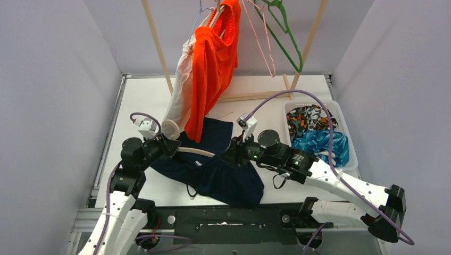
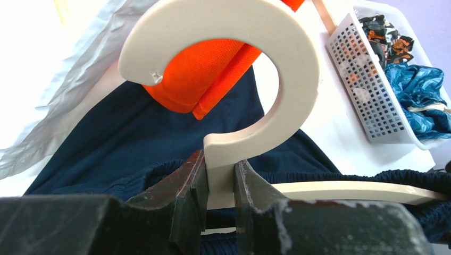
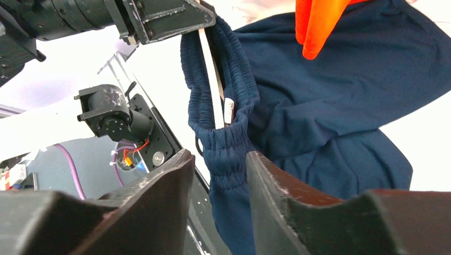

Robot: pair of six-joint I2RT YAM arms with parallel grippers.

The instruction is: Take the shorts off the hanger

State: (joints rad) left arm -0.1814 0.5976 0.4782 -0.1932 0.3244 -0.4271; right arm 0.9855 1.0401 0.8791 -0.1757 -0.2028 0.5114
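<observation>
Left gripper [image 2: 219,186] pinches the hanger [image 2: 255,48] neck; we hold it steady. Right gripper [image 3: 218,175] gapes around the waistband of the shorts [image 3: 330,111]: we close, then slide it off.

shorts [image 1: 213,64] 5 | cream hanger [image 2: 287,69] 1 | basket [image 2: 367,95] 1 | robot arms [image 1: 340,181] 2

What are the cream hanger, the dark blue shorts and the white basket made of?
The cream hanger looks like plastic or painted wood: smooth, matte, flat cut edges. The dark blue shorts seem soft fabric: they droop, and the waistband is gathered. The white basket is likely plastic: a stiff grid of small holes.
</observation>
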